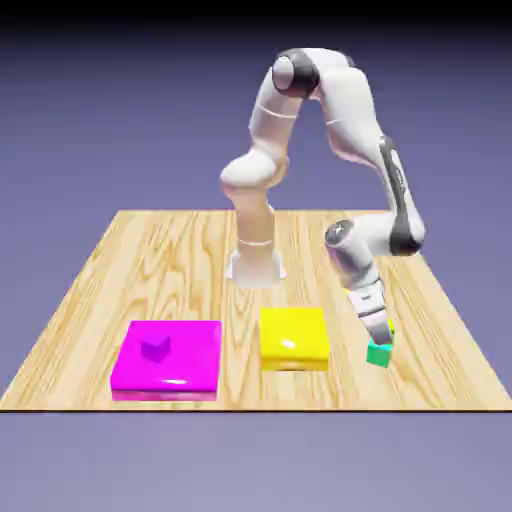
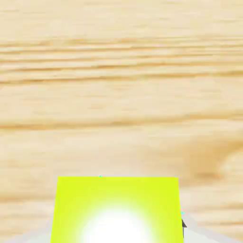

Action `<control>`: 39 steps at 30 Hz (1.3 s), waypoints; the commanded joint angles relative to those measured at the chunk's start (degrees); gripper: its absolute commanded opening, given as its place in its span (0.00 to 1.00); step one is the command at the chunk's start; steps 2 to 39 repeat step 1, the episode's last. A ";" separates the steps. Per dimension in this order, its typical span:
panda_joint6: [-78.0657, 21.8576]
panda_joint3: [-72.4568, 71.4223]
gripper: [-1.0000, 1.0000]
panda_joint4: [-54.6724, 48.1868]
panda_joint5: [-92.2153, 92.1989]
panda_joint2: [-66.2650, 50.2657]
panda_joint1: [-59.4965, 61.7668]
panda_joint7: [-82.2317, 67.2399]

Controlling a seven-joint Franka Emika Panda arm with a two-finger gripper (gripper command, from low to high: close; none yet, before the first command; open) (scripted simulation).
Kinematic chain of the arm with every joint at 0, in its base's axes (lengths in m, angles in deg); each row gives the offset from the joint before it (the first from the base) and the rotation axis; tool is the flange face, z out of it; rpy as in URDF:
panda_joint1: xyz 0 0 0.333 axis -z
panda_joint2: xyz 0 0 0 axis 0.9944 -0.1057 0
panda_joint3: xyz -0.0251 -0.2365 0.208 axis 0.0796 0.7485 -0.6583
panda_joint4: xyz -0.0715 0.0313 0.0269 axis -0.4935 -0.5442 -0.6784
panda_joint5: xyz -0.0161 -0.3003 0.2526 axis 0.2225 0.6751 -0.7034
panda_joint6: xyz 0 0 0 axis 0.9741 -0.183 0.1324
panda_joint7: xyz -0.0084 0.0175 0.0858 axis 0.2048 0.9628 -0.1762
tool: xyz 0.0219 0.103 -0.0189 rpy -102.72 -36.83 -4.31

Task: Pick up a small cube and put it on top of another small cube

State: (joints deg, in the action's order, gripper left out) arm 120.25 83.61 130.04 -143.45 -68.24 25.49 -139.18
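The table is pale wood with streaky brown grain. A lime yellow-green cube gleams white at its centre, above a teal-green cube. A glossy yellow block sits nearby; farther left, a magenta slab bears a purple cube.

You see a table of pale, matt, streaked wood grain. Left of the yellow block, glossy like plastic, lies a shiny magenta slab. The lime cube carries a bright glare; the arm is smooth white.
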 commanded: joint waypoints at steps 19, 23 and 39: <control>-0.03 0.72 1.00 0.92 2.49 1.81 -0.24 1.90; -0.03 0.72 1.00 0.92 2.49 1.81 -0.24 1.90; -0.03 0.72 1.00 0.92 2.49 1.81 -0.24 1.90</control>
